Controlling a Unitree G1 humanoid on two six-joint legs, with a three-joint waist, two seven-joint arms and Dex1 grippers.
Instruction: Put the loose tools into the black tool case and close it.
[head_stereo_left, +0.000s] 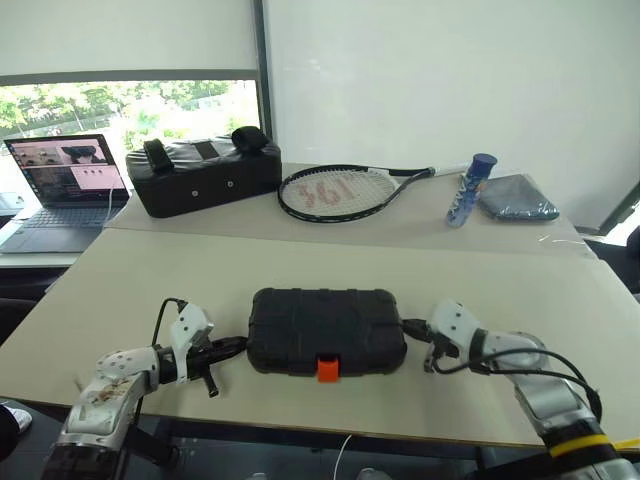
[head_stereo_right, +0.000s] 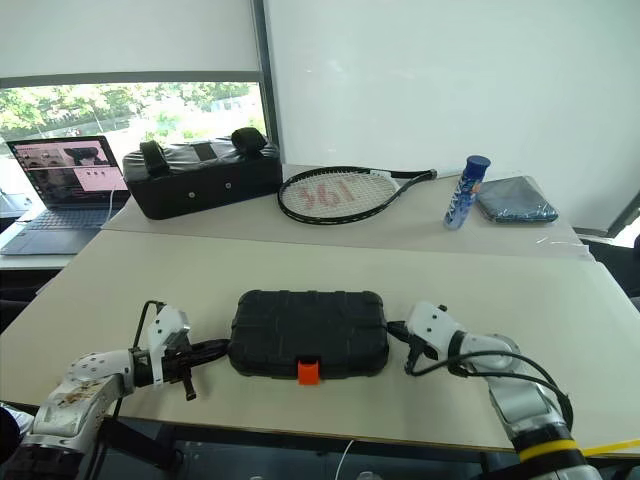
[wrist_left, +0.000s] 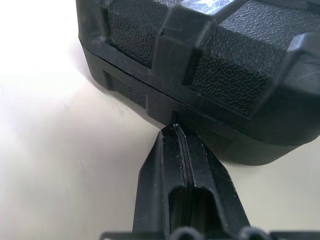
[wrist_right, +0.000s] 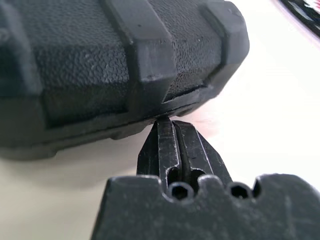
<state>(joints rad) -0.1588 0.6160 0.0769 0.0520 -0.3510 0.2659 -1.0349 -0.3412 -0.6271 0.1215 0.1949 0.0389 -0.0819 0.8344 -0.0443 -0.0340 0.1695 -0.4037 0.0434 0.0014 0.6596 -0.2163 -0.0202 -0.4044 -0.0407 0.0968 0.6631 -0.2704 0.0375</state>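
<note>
On the near table, head views: black tool case (head_stereo_left: 326, 328) lies closed, orange latch (head_stereo_left: 327, 368) facing the near edge; left gripper (head_stereo_left: 238, 345) at its left end, right gripper (head_stereo_left: 414, 328) at its right end.
Far table: padded bag (head_stereo_left: 205, 172), tennis racket (head_stereo_left: 340, 191), blue can (head_stereo_left: 470, 190); laptop (head_stereo_left: 65, 190) on a separate surface to the left.
Left wrist view: fingers (wrist_left: 172, 165) pressed together, holding nothing, tips at the case's seam.
Right wrist view: fingers (wrist_right: 167, 145) pressed together, holding nothing, tips under the case's rim.
</note>
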